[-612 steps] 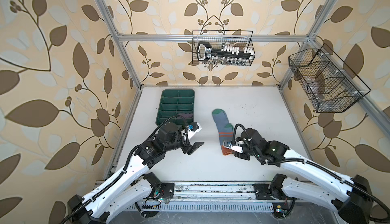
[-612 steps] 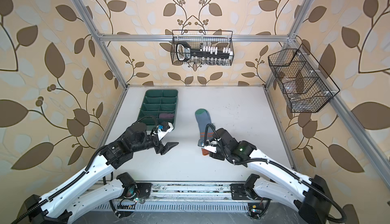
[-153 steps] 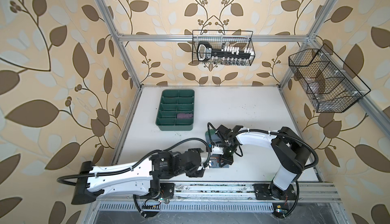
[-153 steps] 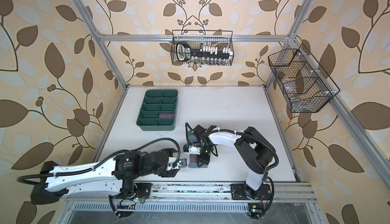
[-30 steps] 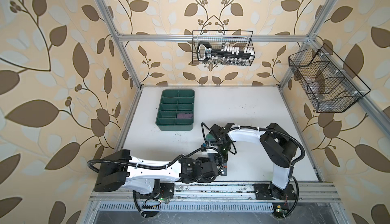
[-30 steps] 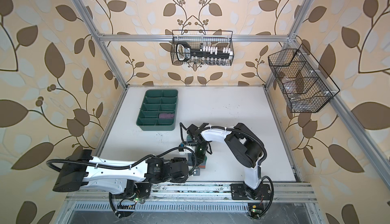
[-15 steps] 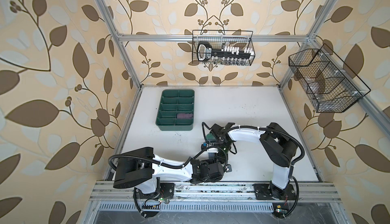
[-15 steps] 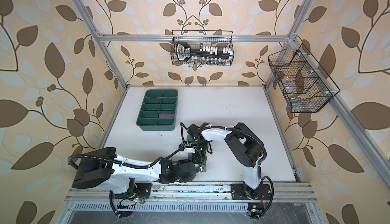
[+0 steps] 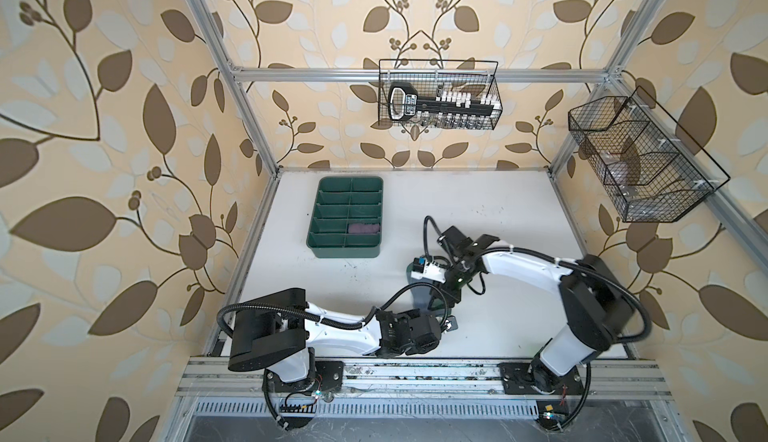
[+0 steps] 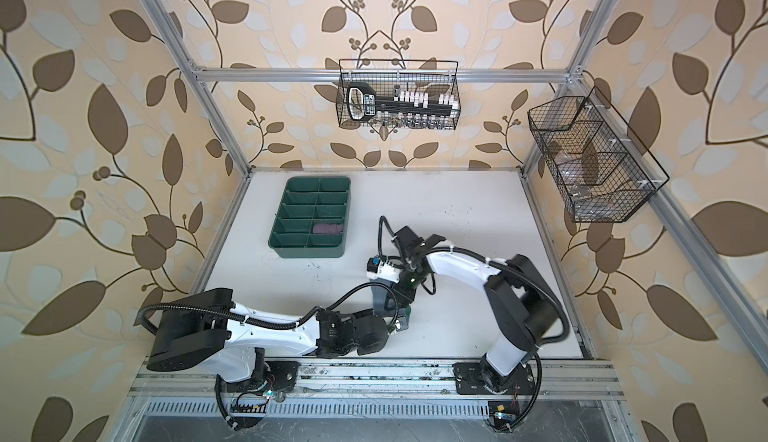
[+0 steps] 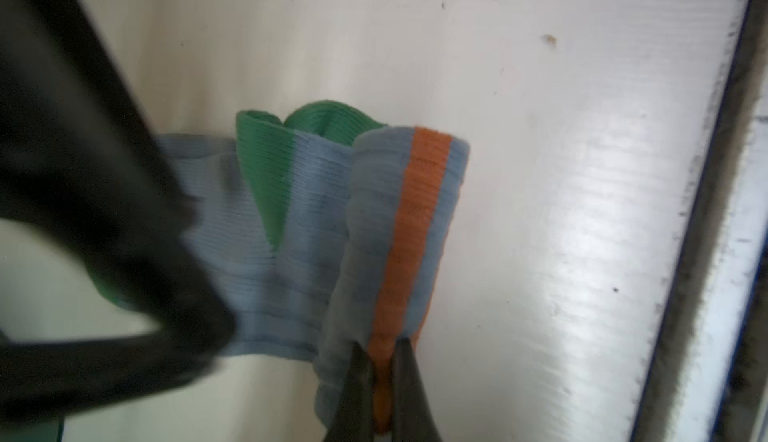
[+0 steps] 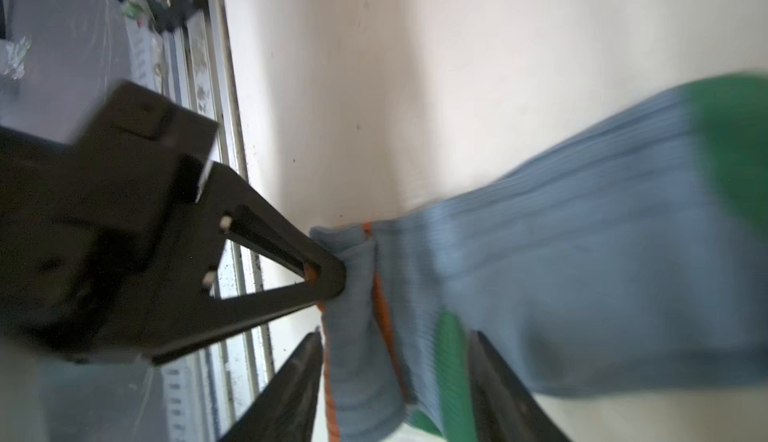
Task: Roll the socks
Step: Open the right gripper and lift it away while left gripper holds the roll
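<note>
The grey sock (image 11: 307, 219) lies on the table (image 9: 498, 219) near the front edge, between the two arms and well apart from the tray (image 9: 343, 251). Its cuff end, marked by an orange stripe, is curled over into a short roll. The rest of the sock stretches flat away from the roll, and the green heel stands up in a fold at one side. The left gripper (image 11: 381, 345) has its fingers pressed together on one end of the roll, pinching the knit at the orange stripe. The right gripper (image 12: 397, 338) is spread, with one finger on each side of the sock close to the roll; the blur hides whether either finger touches the fabric. In both top views the arms cover most of this sock, leaving only a dark strip and a bit of green in sight. A purple sock (image 9: 364, 228) sits bundled in the tray's right column, in the second compartment from the near end.
</note>
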Motion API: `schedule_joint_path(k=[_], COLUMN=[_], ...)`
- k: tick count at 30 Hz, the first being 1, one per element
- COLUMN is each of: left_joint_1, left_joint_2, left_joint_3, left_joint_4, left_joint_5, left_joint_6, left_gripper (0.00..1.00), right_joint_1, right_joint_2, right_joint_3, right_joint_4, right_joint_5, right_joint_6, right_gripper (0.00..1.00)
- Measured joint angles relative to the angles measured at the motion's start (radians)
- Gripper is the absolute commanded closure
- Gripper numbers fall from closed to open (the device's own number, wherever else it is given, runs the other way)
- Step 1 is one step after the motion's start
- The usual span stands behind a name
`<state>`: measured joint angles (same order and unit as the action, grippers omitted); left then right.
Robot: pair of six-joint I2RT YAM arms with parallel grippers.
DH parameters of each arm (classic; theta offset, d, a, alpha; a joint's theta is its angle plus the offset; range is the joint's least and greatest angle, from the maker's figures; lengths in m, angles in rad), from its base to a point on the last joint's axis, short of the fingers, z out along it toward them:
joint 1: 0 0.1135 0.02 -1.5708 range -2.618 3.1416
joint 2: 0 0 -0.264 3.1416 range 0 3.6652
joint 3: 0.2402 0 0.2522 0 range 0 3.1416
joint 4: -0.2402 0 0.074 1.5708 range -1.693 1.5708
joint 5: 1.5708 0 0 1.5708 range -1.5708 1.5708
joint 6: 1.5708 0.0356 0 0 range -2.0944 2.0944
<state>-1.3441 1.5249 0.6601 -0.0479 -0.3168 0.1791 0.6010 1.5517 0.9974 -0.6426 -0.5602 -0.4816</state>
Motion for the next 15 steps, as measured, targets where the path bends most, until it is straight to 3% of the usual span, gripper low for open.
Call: schedule_joint_path(k=[4,7,10,15], left_joint_1=[0.030,0.102,0.199,0.332], left_joint_2=[0.006,0.016,0.049,0.174], left_joint_3=[0.022,0.068,0.127,0.269], left_joint_4=[-0.013,-0.064,-0.121,-0.221], left_joint_5=[0.060,0.192,0.358,0.644], left_joint_6=[0.001,0.005,0.011,0.040], left_gripper=[1.00,1.00,1.00,1.00], right_joint_1=[-0.120,-0.201,-0.216,-0.188], right_joint_2=[-0.256,-0.460,-0.669,-0.977], right_joint_3=[-0.047,-0.083,-0.132,-0.239], right_joint_4=[0.095,0.180,0.236,0.195], right_joint_5=[0.060,0.212,0.338,0.369], right_joint_6=[0.056,0.113,0.118,0.007], right_gripper=[0.43,0.46,0.49,0.54])
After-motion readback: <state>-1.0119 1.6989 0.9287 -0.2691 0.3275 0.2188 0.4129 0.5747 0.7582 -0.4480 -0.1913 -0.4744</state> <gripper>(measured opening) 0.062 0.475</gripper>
